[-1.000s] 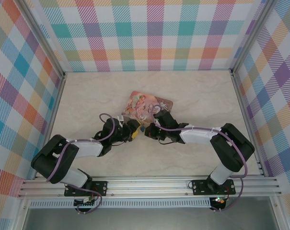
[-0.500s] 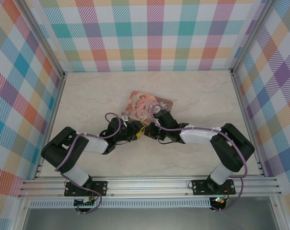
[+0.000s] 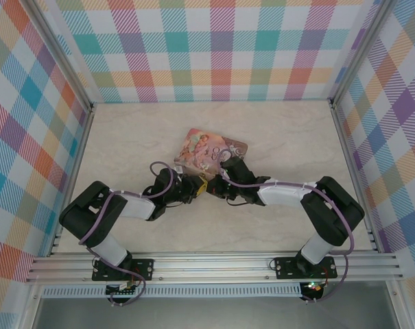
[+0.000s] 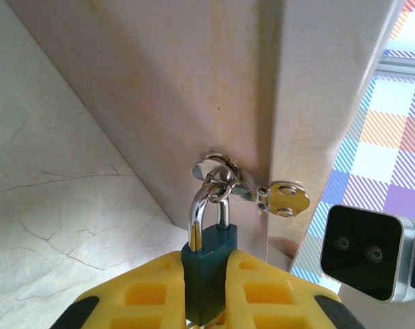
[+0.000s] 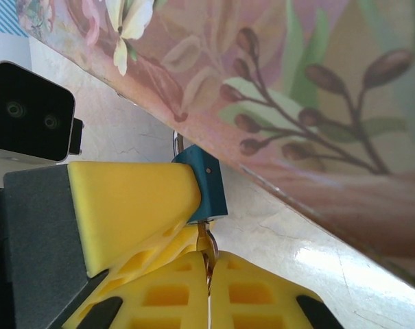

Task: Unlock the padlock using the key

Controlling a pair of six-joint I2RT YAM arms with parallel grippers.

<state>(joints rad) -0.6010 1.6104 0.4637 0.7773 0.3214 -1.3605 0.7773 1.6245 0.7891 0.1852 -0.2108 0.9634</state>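
The padlock [image 4: 207,259] has a teal body and a silvery shackle hooked through the ring of the tin's hasp [image 4: 284,198]. My left gripper [image 4: 207,291] is shut on the padlock's body, one yellow finger on each side. In the right wrist view the padlock [image 5: 206,184] hangs just below the tin's edge. The thin key [image 5: 206,241] runs from the padlock's underside down into my right gripper [image 5: 208,274], which is shut on it. From above, the left gripper [image 3: 193,189] and the right gripper [image 3: 213,186] meet tip to tip at the near edge of the tin [image 3: 208,149].
The pink pictured tin lies flat at the table's middle, and its side wall [image 4: 214,89] rises right behind the padlock. The right wrist camera housing [image 4: 368,252] sits close by on the right. Checked walls stand on three sides, and pale marbled table [image 3: 289,137] surrounds the tin.
The left arm has reached in toward the tin, and its fingers have closed onto the padlock's body. The right arm has stayed where it was with the key.
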